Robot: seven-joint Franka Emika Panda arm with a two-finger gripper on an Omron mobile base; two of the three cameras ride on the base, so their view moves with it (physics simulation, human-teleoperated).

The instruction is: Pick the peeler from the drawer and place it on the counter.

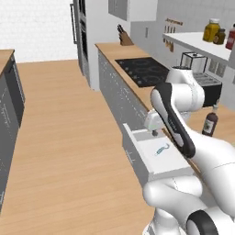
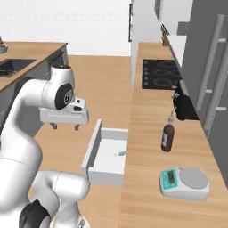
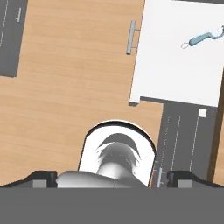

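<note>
Jaws of the gripper [image 2: 65, 127] stand wide apart and hold nothing. In the right base view the gripper hangs left of the middle of the frame, above the floor and off to the left of the open drawer [image 2: 91, 151].

The peeler [image 1: 162, 148] lies flat on the white bottom of the drawer, near the counter side. In the hand view the peeler [image 3: 202, 38] sits in the upper right corner of the frame, well apart from the finger tips at the bottom. The counter [image 2: 142, 156] runs down the right side of the right base view, with a dark bottle [image 2: 168, 136] and a small scale [image 2: 184, 182] on it.

What could go wrong: the peeler is thin and lies flat, so I think the fingers could slide over it or push it away. The hand could bump the drawer wall on the way down. When putting the peeler on the counter, the arm could knock the bottle over, because it stands close to the drawer.

No words or labels can be read; they are too small and blurry.
</note>
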